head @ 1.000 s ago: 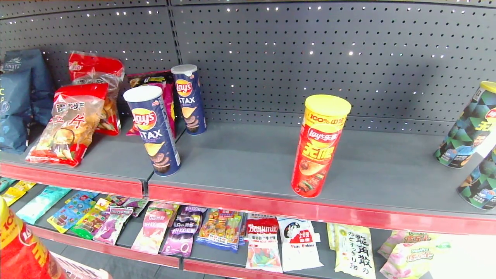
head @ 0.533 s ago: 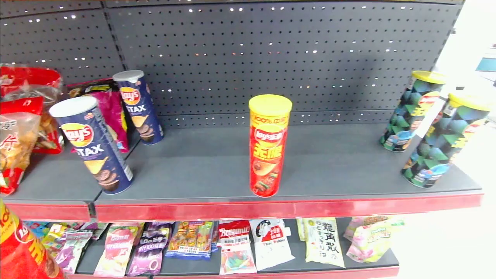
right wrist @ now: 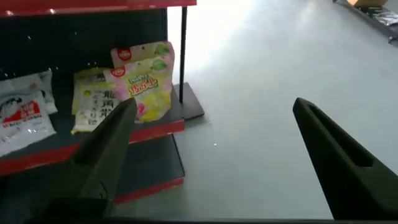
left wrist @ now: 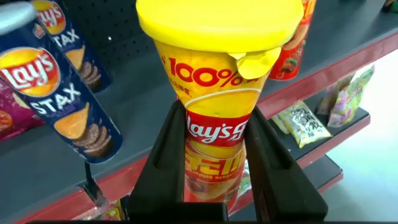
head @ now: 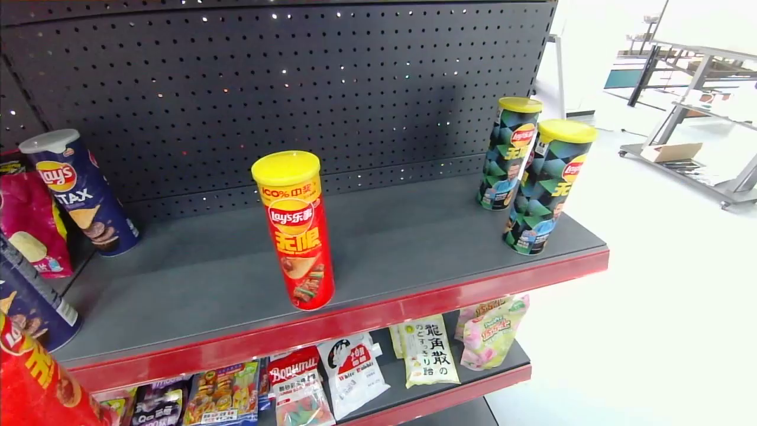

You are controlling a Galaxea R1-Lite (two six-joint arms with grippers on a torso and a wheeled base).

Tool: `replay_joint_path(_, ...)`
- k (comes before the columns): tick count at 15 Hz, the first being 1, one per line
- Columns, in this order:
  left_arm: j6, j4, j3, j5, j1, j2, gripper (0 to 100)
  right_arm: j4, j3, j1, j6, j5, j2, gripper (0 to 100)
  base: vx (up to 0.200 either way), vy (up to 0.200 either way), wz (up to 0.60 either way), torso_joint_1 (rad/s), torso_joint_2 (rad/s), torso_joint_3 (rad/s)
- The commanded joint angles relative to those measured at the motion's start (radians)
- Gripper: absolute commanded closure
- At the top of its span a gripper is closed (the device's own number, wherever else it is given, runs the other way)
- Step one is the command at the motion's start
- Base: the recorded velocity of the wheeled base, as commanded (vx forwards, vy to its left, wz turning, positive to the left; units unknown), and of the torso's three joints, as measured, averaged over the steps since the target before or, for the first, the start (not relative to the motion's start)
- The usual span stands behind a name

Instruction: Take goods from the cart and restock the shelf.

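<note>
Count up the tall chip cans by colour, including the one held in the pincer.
Red cylindrical chip cans with yellow lids: 2
Dark blue cylindrical chip cans: 2
Green-patterned cylindrical chip cans with yellow lids: 2
Total: 6

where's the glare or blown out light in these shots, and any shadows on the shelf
Head view: the floor right of the shelf is washed out near white, bright pinpoints glint through the pegboard back panel, and a soft shadow darkens it left of the patterned cans. Right wrist view: the floor glares brightest beside the lower shelf.
</note>
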Motion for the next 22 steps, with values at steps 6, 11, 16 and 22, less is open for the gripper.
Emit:
replay_joint_path(6,0.000,-0.083,-0.015,-0.044,0.000,0.096,100,-0.217,0.107,0.002,0.078,0.282,0.005,0,0.000,0.000,0.00,0.000,0.00,0.000)
replay_joint_path(11,-0.005,-0.083,-0.021,-0.049,0.000,0.090,100,-0.168,0.108,0.000,0.087,0.184,0.005,0,0.000,0.000,0.00,0.000,0.00,0.000)
replay_joint_path(16,-0.003,-0.101,-0.032,-0.050,0.000,0.108,100,-0.154,0.108,0.000,0.089,0.190,0.005,0,0.000,0.000,0.00,0.000,0.00,0.000)
replay_joint_path(22,-0.005,-0.131,-0.030,-0.067,-0.002,0.156,100,-0.154,0.110,-0.101,0.086,0.192,-0.082,0,0.000,0.000,0.00,0.000,0.00,0.000)
